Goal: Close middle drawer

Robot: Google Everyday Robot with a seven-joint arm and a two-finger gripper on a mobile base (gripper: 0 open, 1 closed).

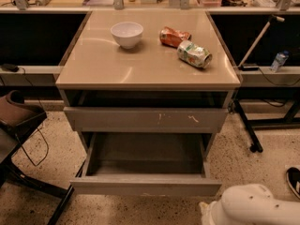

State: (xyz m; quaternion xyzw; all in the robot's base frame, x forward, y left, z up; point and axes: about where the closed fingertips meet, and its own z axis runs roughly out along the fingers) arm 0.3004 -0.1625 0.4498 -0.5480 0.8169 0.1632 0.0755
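Beneath the scratched upper front (145,119), the middle drawer (145,185) stood pulled well out, showing its grey box. At the lower right edge, the tool (205,210) hung just beside the drawer's right corner; whether it was apart or together I could not tell. A clean close would likely need a flat, centred push, straight in.

Nothing here can be read. The crushed green-and-white can (194,54) on the cabinet top carries printing, and so does the orange can (174,36) just behind it, but no letters come out on either. The bottle (279,61) off to the right is too small to make out. The gripper (205,211) sits at the bottom edge, just right of the open middle drawer (145,186), mostly cut off
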